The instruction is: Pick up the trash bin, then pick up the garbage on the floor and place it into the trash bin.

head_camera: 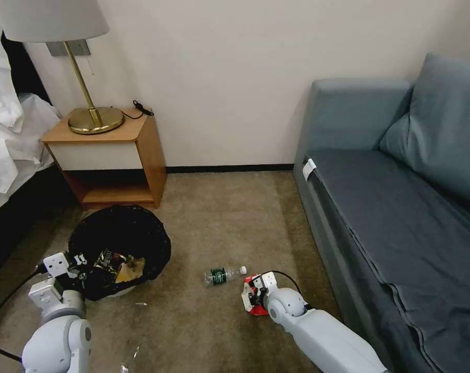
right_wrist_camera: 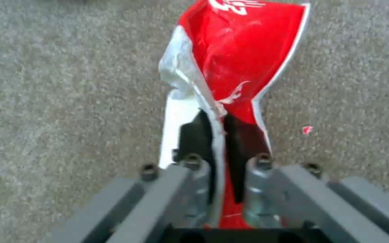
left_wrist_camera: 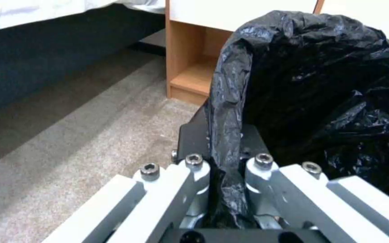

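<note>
Bin [head_camera: 118, 248] sits lower left of the head view in front of the nightstand [head_camera: 111, 155], with wrapper and paper already inside; the left gripper [left_wrist_camera: 224, 148] is clamped on its bagged rim at the near-left edge. The right gripper [right_wrist_camera: 217, 135], lower centre of the head view, is pinched on one edge of the red packet [right_wrist_camera: 239, 54], which still lies on the carpet; best to lift straight and carry slowly, since the thin foil could slip. Bottle [head_camera: 223, 274] lies on the carpet just upper-left of that gripper, apart from it, not yet collected.

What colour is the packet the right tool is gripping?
The packet, held by the right tool, is red with white edging; the right wrist view shows it best.
</note>
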Motion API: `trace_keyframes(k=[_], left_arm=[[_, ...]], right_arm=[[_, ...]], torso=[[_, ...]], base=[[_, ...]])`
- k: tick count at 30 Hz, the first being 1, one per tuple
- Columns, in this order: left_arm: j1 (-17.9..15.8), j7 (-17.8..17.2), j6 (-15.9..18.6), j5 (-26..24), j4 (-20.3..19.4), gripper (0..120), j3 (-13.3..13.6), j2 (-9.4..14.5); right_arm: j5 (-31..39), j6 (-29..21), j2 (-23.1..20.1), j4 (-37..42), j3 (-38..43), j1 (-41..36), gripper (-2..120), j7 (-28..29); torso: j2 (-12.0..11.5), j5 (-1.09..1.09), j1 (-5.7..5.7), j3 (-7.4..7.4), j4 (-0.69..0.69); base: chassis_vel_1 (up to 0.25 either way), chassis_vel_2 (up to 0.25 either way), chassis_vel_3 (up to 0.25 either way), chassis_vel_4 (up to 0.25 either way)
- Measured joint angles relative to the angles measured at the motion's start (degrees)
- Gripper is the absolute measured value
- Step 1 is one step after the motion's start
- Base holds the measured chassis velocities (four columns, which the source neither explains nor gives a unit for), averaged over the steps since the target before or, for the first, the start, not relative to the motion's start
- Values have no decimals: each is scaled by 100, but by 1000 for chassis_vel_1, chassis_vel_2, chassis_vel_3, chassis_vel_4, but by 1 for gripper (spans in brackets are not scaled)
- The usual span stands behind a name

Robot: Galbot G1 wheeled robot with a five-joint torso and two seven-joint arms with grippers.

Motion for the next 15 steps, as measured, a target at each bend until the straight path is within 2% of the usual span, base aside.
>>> trace_keyframes(k=[1,3,15], left_arm=[[0,-4,0,-1,0,4,0,0],[5,-9,2,-1,-8,4,14,-7],[-9,-19,9,11,12,4,15,9]], right_arm=[[-1,32,-3,2,0,4,2,1],[-5,72,-15,21,-13,9,0,2],[-70,164,-13,159,8,-58,0,25]], torso=[[0,-1,0,0,0],[0,0,0,0,0],[0,1,0,0,1]], base=[[0,0,0,0],[0,0,0,0],[0,0,0,0]])
